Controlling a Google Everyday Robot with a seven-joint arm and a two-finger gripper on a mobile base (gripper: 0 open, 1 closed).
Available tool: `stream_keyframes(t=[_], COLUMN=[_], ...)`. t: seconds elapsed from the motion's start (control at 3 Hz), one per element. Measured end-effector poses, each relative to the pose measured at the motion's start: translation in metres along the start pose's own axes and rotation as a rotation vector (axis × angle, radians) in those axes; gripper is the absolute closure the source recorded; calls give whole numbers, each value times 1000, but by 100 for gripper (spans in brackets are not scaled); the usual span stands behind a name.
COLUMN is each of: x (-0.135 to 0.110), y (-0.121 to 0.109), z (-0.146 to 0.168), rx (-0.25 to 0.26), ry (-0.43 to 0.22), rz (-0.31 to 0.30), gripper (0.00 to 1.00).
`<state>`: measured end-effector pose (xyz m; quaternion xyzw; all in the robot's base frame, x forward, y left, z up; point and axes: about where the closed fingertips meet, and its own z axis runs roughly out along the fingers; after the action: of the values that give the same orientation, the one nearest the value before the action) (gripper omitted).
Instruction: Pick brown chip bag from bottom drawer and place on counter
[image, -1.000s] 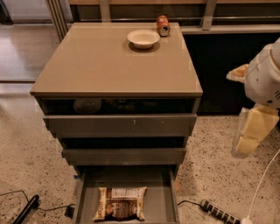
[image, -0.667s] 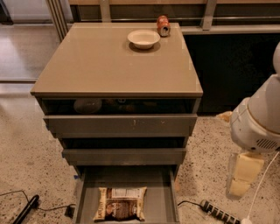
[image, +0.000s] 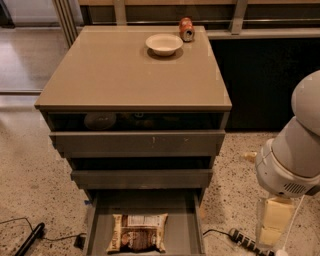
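The brown chip bag (image: 138, 232) lies flat in the open bottom drawer (image: 189, 222), label side up, near the drawer's front. The counter (image: 120, 70) is the beige top of the cabinet above. My arm's white joint (image: 290, 160) hangs to the right of the cabinet. My gripper (image: 270, 225) is the cream part below that joint. It points down over the floor, right of the bottom drawer and apart from the bag.
A white bowl (image: 164, 43) and an orange can (image: 186, 28) stand at the counter's back. The top drawer (image: 137, 142) and the middle drawer (image: 142, 177) are slightly pulled out. A power strip (image: 245, 241) and cables (image: 30, 237) lie on the floor.
My arm has dropped lower beside the cabinet and the gripper is now near counter level, right of the bottom drawer. The bag, bowl and can have not moved.
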<state>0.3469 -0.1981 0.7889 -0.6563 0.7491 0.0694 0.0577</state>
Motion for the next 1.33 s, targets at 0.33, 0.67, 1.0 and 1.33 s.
stream_keyframes(t=[0.33,0.67,1.0,1.33], x=[-2,-24,-53,-53], y=[-16,-30,-56,-56], z=[0,8,17,17], rx=[51,151,239,239], ry=[-69,-75,-61,-61], rz=[11,-21,-42,-42], gripper=[0,0,0,0])
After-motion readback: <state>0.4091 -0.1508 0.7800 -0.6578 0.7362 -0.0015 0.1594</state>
